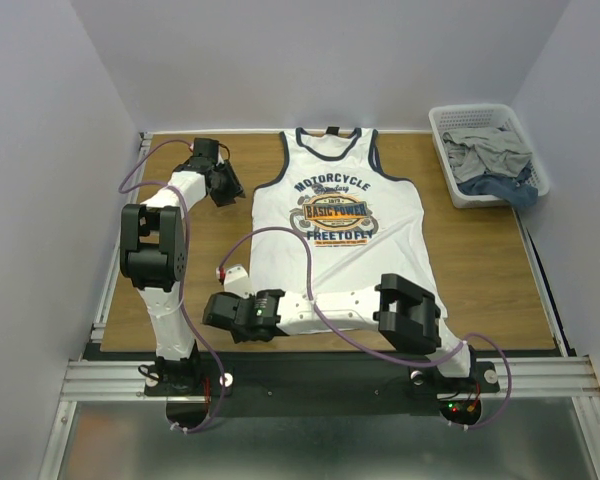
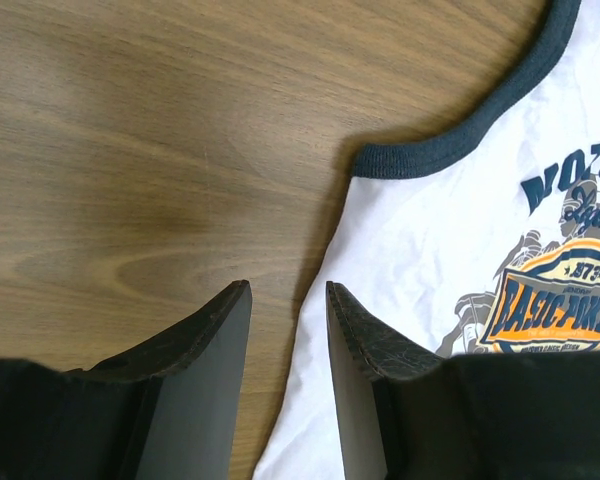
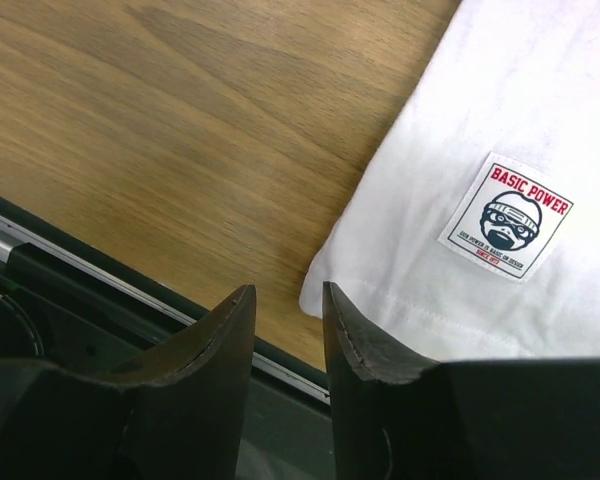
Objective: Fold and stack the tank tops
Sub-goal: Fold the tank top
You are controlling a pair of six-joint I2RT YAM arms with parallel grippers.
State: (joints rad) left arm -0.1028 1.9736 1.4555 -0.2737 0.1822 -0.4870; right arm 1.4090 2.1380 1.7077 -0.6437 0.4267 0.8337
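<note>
Wood desk [image 1: 480, 260] w/ white tank top [image 1: 380, 270] spread flat at center, print up; no fold or stack yet. Basket [image 1: 448, 160] w/ more cloth at far right. Left hand [image 2: 288, 295] by armhole side, right hand [image 3: 288, 298] by hem corner, both part-open & empty.

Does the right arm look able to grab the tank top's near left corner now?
Probably yes: the right gripper is open right beside that corner of the tank top, with nothing lying on it.

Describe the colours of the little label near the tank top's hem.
White label, red lettering, black face; right wrist view.
</note>
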